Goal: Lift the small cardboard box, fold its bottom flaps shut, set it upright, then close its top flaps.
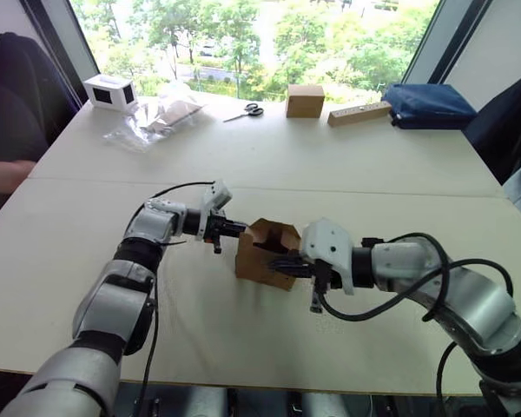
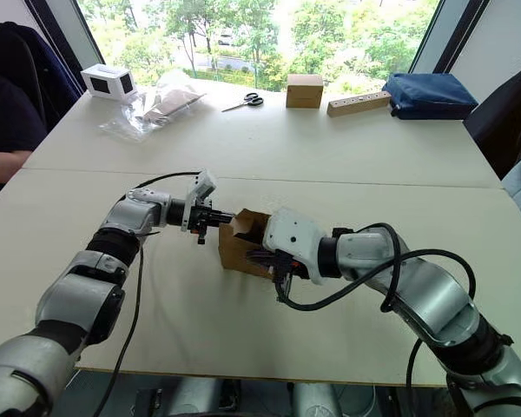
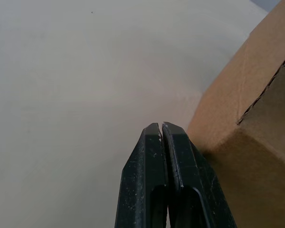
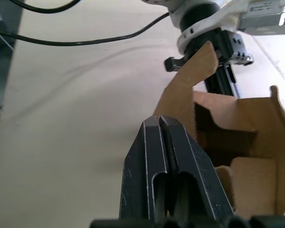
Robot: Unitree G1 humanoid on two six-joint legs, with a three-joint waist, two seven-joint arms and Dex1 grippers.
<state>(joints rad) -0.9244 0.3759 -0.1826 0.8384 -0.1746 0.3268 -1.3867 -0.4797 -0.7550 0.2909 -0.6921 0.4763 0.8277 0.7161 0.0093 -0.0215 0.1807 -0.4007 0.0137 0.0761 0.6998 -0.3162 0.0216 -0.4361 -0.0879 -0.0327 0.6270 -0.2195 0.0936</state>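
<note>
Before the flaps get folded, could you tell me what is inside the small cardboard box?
Through its open end, the small cardboard box shows only bare brown walls and inner flaps. No contents are visible, but the deepest part is in shadow and cannot be checked.

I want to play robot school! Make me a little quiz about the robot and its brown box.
1. True or false: the small cardboard box sits on the table with its top flaps open.
2. What is the left pincer doing? A) shut, beside the box B) holding scissors C) wide open
3. Fill in: the right pincer is ____ beside a raised flap.

Key: 1 true; 2 A; 3 shut.
</note>
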